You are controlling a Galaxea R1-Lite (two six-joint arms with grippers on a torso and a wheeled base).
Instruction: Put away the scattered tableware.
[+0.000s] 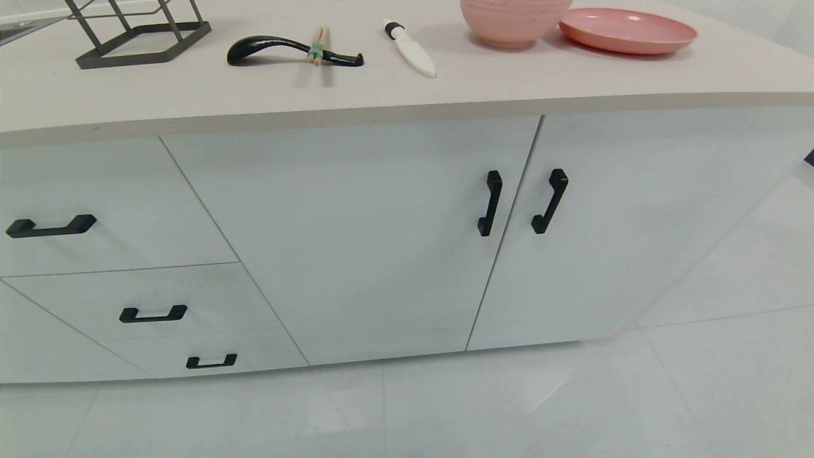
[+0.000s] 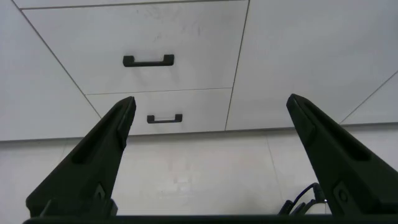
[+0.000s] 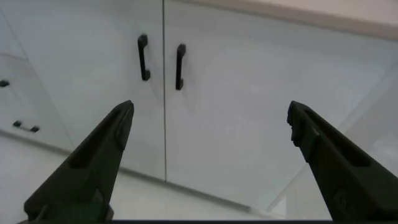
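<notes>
The countertop (image 1: 572,76) spans my head view from 10 to 2 o'clock. Everything I must tidy lies on it, well above my arms, which hang low facing the cabinet front. Below it the cupboard doors (image 1: 356,242) stand shut at 6 o'clock of the tableware, and the drawer stack (image 1: 159,292), shut too, sits toward 8 o'clock. On top, the pink plate (image 1: 626,30) is at 1 o'clock with the pink bowl (image 1: 514,22) just beside it at its 9 o'clock. The wire rack (image 1: 143,41) stands at 11 o'clock. The black ladle (image 1: 248,51) lies near 12 with the chopsticks (image 1: 317,46) laid across its handle, and the white knife (image 1: 412,49) lies apart at the ladle's 3 o'clock. My left claw (image 2: 210,101) is spread wide and empty before the lower drawer handles (image 2: 148,60); my right claw (image 3: 210,106) is just as wide and empty, facing the door handles (image 3: 143,57). I judge nothing is put away yet and storage must be opened first. I'd take a handle square across its bar, close fully before pulling, and draw straight out so it doesn't slip, with the other arm out of the way. The chopsticks, thin and perched on the ladle, look likeliest to roll
</notes>
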